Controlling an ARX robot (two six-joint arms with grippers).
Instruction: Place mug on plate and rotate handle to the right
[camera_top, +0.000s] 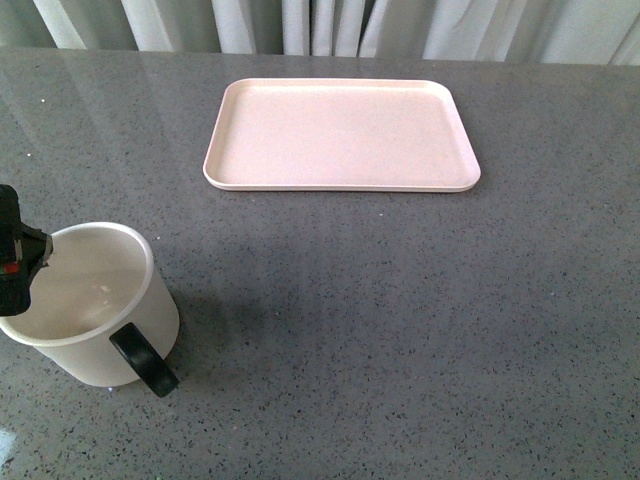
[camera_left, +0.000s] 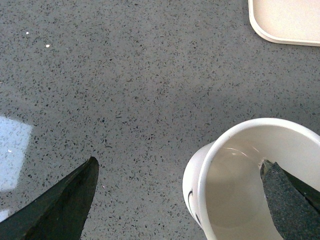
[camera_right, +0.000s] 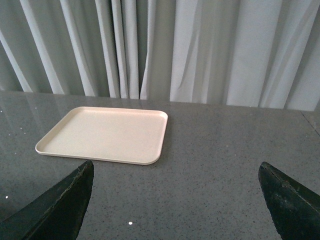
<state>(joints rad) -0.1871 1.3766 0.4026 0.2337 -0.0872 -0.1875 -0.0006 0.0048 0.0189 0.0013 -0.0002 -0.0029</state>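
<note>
The cream-white mug (camera_top: 92, 300) stands upright on the grey table at the near left, well apart from the plate. Its black handle (camera_top: 145, 362) points toward the near edge, slightly right. The pale pink plate (camera_top: 340, 135) lies bare at the far centre. My left gripper (camera_top: 18, 258) is open at the mug's left rim. In the left wrist view, one finger (camera_left: 290, 202) hangs over the inside of the mug (camera_left: 232, 175) and the other finger (camera_left: 65, 202) is outside, so the left gripper (camera_left: 180, 200) straddles the wall. My right gripper (camera_right: 175, 200) is open above bare table, short of the plate (camera_right: 107, 132).
Pale curtains (camera_right: 200, 50) hang behind the table's far edge. A corner of the plate (camera_left: 290, 20) shows in the left wrist view. Grey speckled tabletop (camera_top: 400, 320) stretches between mug and plate.
</note>
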